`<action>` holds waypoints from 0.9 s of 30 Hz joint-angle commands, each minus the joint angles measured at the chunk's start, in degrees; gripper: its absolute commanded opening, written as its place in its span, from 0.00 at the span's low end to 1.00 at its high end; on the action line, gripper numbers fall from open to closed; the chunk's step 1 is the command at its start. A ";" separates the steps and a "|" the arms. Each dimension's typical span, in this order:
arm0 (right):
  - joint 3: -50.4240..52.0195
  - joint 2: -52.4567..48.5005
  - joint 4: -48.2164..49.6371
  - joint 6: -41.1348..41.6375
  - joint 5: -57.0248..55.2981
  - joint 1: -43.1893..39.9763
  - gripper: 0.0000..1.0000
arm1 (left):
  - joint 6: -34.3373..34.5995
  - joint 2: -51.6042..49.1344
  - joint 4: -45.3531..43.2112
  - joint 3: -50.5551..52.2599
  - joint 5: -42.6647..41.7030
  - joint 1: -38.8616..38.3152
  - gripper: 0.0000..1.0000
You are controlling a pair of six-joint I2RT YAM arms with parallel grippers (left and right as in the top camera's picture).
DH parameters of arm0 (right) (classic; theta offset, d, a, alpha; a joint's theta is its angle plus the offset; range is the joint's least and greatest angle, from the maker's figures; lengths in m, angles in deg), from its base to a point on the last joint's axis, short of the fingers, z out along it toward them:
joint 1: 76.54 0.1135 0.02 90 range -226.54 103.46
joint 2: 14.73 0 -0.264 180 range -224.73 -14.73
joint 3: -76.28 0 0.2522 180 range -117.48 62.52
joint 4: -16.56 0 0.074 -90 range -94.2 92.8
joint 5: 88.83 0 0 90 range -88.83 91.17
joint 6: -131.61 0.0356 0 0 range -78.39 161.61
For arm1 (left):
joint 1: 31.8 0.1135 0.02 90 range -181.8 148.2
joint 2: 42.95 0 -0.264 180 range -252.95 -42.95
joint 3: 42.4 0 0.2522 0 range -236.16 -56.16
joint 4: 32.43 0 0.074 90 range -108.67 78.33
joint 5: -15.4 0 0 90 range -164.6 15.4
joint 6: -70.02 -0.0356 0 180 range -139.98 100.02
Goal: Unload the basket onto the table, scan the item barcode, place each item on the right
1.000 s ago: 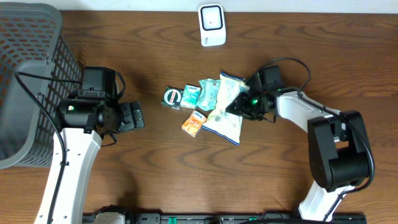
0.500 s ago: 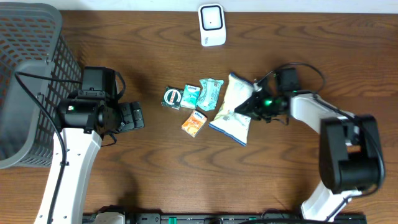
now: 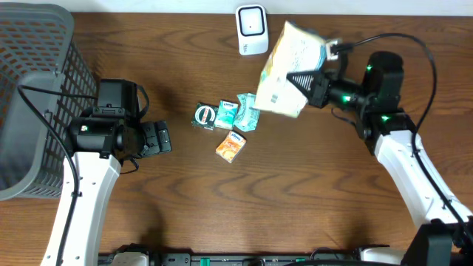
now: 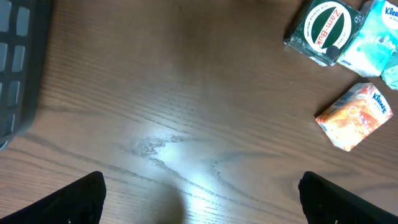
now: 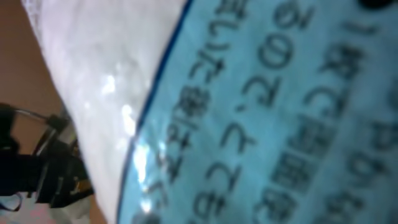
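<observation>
The snack bag (image 3: 284,70), lifted at one o'clock just beside the scanner (image 3: 251,29), looks light, soft and slippery. The right gripper (image 3: 309,81) has its jaws pinched on the bag's broad face, the sensible hold. The left gripper (image 3: 164,137) has its jaws wide.

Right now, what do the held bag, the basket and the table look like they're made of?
The bag looks like thin plastic film with a glossy finish; it crinkles and throws highlights in the right wrist view. The basket is probably matte grey plastic, moulded as an open grid. The table shows wood grain with a soft sheen; whether it is varnished wood or laminate, I cannot tell.
</observation>
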 commanded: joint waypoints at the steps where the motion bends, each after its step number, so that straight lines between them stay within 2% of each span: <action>1: -0.61 0.74 4.33 5.01 1.57 0.76 0.01 | 0.74 -0.20 0.11 0.28 0.31 -0.22 0.98; 6: -0.61 0.74 10.91 5.68 1.49 2.12 0.01 | 0.74 -0.20 0.11 0.28 0.31 -0.22 0.98; 27: -0.61 0.74 10.40 6.73 0.98 2.16 0.01 | 0.74 -0.20 0.11 0.28 0.31 -0.22 0.97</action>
